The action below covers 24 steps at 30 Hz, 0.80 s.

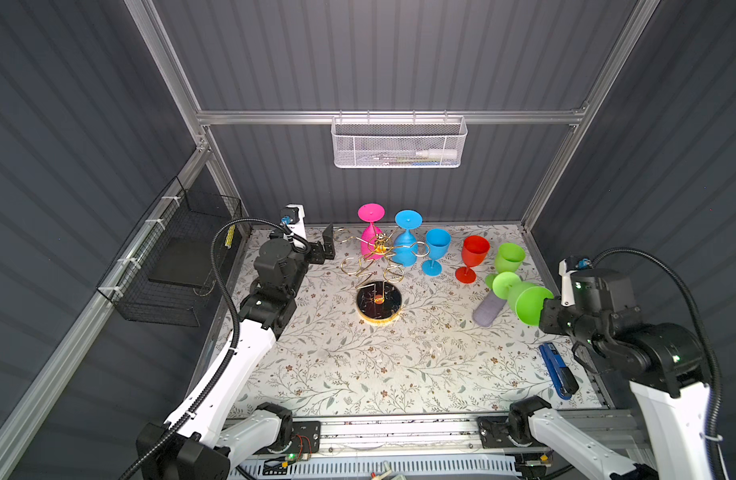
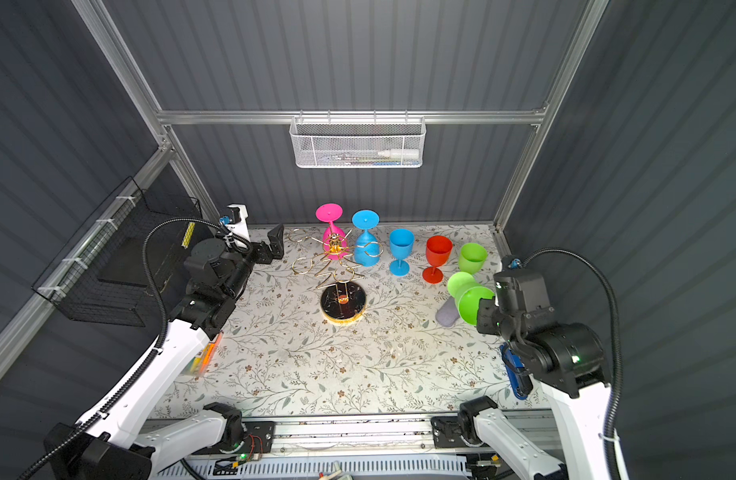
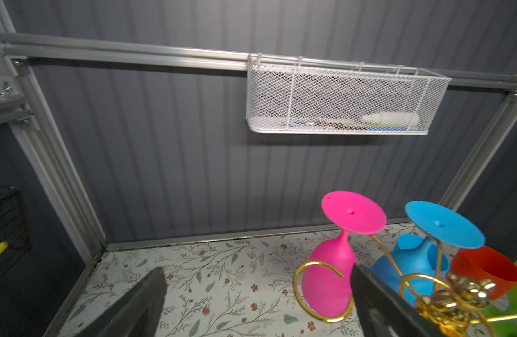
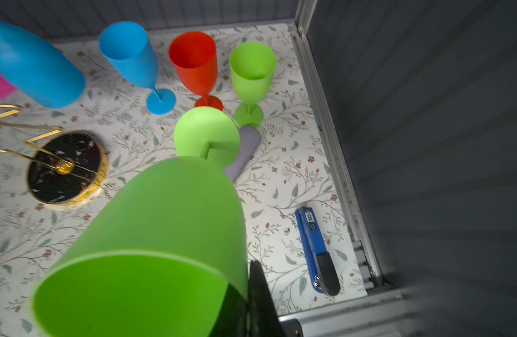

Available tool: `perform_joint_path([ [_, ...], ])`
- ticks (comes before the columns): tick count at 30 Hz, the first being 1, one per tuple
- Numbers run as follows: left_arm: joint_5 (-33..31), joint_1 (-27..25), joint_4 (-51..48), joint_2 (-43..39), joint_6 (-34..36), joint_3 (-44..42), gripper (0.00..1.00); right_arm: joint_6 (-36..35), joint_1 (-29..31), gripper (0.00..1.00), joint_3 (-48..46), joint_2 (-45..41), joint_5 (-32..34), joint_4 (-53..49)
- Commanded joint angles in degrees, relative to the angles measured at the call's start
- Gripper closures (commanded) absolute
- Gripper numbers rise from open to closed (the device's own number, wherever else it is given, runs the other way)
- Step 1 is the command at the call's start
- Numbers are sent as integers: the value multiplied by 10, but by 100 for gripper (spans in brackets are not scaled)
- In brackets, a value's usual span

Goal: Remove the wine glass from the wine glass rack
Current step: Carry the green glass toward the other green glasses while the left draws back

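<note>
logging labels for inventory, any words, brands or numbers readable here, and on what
No text can be read with certainty.
blue stapler: small white label, characters too blurred to read.
yellow tag on the black wire basket: too small to read.
bottle in the white mesh basket: no print legible.

Wine glass rack [image 1: 378,248]: glossy gold metal wire, polished black marbled base. Green wine glass [image 1: 528,305]: smooth matt plastic. Surface [image 1: 358,365]: matt floral-print covering.
</note>
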Motion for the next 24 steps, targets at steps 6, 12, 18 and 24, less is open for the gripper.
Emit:
perform_joint_path([
  [6, -16, 2, -25, -28, 19, 9, 0, -63, -118, 100, -31, 50, -9, -15],
  [12, -40, 3, -49, -61, 52, -10, 0, -91, -206, 100, -53, 109, -81, 48],
  [18, -55, 3, -36, -96, 78, -46, 1, -101, -263, 100, -38, 178, -103, 68],
  [24, -60, 3, -14, -124, 93, -79, 0, -105, -311, 100, -22, 213, -123, 73],
])
